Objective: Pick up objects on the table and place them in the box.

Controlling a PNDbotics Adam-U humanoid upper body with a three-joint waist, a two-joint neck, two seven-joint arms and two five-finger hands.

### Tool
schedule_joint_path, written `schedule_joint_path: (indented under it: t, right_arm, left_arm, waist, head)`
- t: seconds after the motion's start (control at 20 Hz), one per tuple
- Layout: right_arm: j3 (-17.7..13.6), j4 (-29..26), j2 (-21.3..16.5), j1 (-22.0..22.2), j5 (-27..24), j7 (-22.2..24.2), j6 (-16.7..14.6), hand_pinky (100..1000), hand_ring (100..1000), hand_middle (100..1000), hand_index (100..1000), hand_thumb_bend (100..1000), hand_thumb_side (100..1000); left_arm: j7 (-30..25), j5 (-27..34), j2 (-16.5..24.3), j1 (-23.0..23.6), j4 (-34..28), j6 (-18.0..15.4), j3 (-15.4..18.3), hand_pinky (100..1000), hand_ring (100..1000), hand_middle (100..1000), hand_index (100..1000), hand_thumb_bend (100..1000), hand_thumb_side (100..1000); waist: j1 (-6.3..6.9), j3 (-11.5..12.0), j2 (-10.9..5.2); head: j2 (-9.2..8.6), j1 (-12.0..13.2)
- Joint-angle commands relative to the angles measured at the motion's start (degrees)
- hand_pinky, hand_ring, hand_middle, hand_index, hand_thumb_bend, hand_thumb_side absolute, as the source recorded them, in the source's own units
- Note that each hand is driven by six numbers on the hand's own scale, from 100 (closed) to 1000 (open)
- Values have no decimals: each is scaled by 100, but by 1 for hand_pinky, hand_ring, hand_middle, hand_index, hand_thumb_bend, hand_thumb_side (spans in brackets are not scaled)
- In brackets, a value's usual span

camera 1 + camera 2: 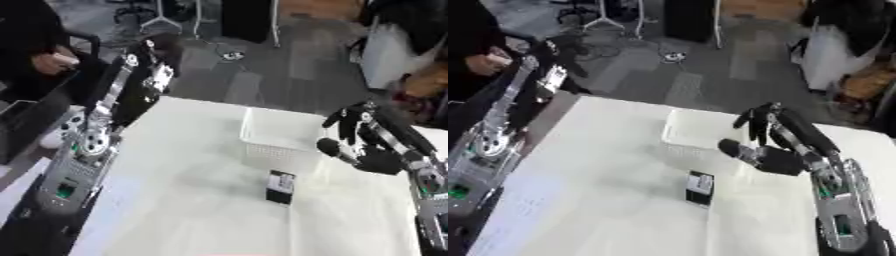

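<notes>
Hovering with fingers spread and nothing held, the right hand (776, 150) is poised beside the white box (276, 135), seemingly lined up for the small dark object (280, 186).

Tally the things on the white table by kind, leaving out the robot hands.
White open box: 1
Small black object with a pale label: 1
Total: 2

A small black object (280, 186) stands upright on the table, just before the white box (278, 135).
</notes>
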Motion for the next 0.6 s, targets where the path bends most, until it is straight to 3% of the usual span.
schedule_joint_path:
  t: [0.05,0.6]
  right_arm:
    - [102,420,-145,-263,90,-56,-193,108,381,437,693,714,967]
    - [237,1007,-92,-411,223,-272,-353,149,399,452,708,729,994]
  left_arm:
    - [-15,2,134,-79,-86,0,64,367,576,684,857,159,879]
    - [-41,0,120,-81,-81,7,53,366,575,683,858,158,880]
  waist:
    - [13,14,-65]
    - [13,28,-56]
  head:
    - [2,49]
    - [-34,51]
